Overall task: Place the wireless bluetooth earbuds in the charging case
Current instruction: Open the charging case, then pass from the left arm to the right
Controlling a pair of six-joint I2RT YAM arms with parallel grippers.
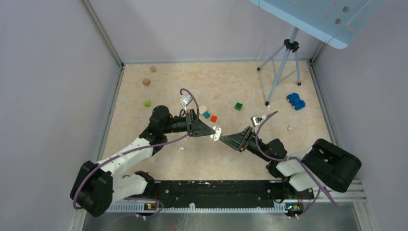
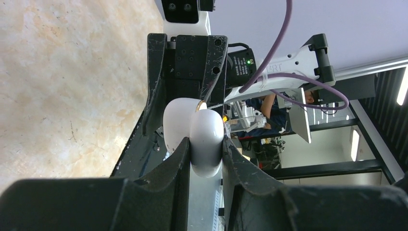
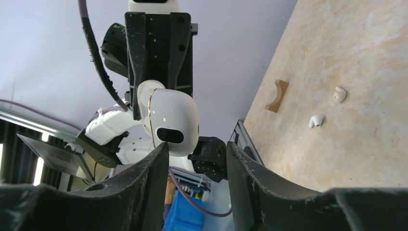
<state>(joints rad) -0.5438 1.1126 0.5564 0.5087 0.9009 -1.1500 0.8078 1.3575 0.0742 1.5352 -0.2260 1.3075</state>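
Only right-wrist view: dark oval [image 3: 170,135], perhaps recess, on charging case [image 3: 175,113].

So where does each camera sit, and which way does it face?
Top external: above, behind, looking down at the table; left arm and right arm show.
Left wrist: on the left arm, looking along the left pincer gripping the charging case.
Right wrist: on the right arm, facing that case past the right pincer.
Both wrists share the case.
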